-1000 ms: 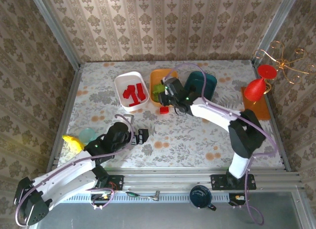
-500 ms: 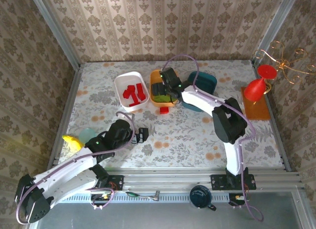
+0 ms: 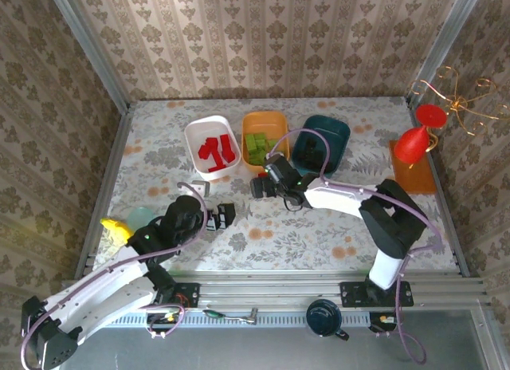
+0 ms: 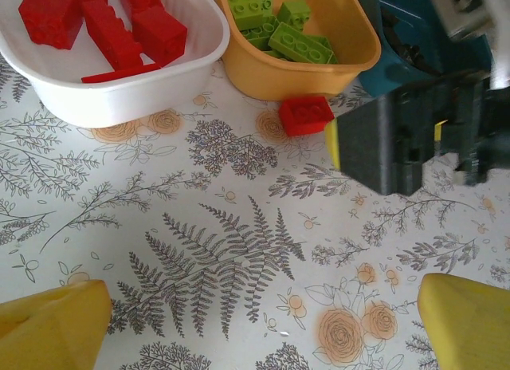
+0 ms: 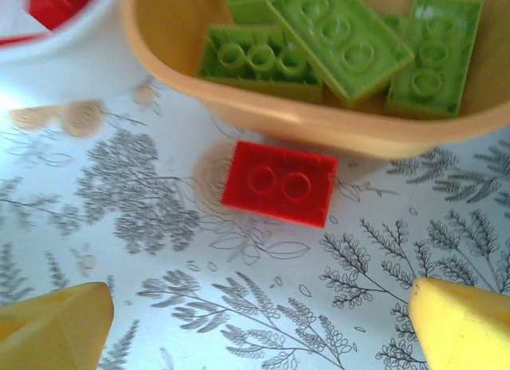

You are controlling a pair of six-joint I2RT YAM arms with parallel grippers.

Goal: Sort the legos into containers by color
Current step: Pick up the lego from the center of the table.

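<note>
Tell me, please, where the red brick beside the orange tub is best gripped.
Take the red brick across its short ends, down from above: it lies flat, studs down, and one long side sits close by the orange tub, likely crowding a finger.

Three walls [image 3: 263, 43] papered in beige-and-brown damask stripes box in the table [image 3: 159, 159], with grey metal posts [image 3: 89, 51] running up the two back corners. The table top is covered with a pale floral cloth of ferns, grey leaves and orange roses. A ribbed aluminium rail [image 3: 279, 294] runs along its near edge, with a dark mug [image 3: 324, 317] just beside it. Light is soft and even, shadows faint.
</note>
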